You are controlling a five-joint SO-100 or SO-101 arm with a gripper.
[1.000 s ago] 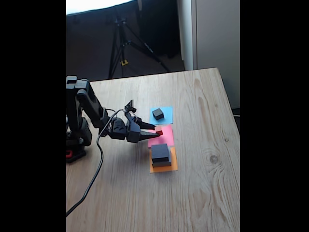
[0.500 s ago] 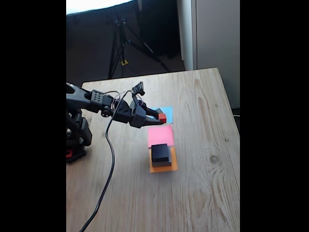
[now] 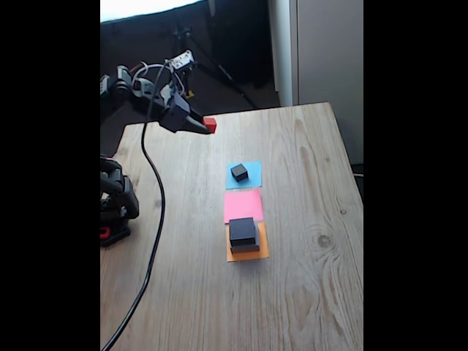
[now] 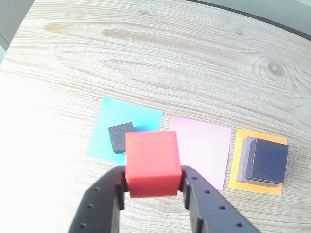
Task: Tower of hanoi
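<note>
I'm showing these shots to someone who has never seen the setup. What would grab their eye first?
The bright red cube, pinched in the gripper and held high above the wooden table. Below it lie three paper squares in a row: blue carrying a small black cube, bare pink, and orange under the stacked grey and black slabs.
</note>
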